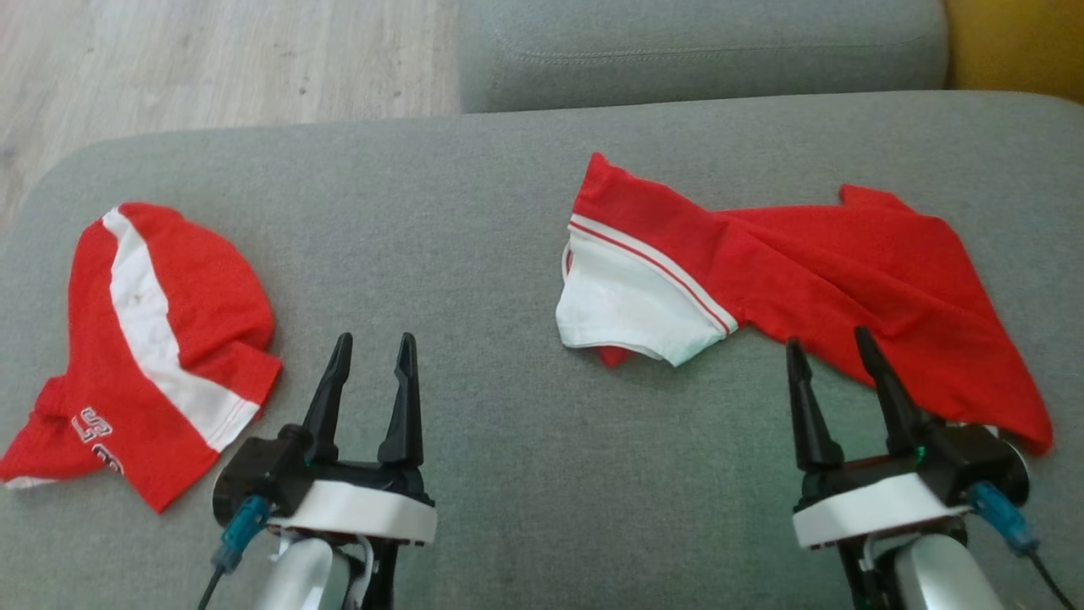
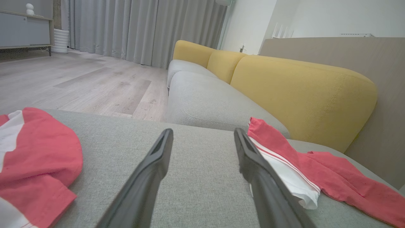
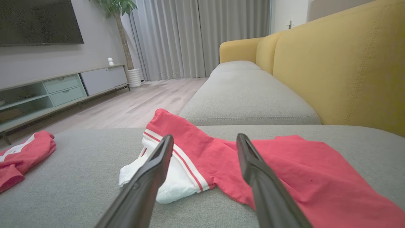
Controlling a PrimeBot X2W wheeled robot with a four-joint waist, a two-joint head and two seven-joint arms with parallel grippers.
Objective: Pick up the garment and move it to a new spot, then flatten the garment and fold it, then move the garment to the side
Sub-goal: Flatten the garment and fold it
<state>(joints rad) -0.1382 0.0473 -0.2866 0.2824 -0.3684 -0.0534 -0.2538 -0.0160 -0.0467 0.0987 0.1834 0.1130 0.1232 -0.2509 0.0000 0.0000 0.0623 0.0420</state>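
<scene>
On the sofa seat, the crumpled garment lies right, a folded garment left. The left gripper and right gripper gape, empty. The right wrist view adds a cabinet beyond the seat.

Grey sofa seat: second grey cushion butts against its far edge. Yellow backrest along the seat's right side. Wood floor beyond the seat's left; grey curtains and TV cabinet farther off.
</scene>
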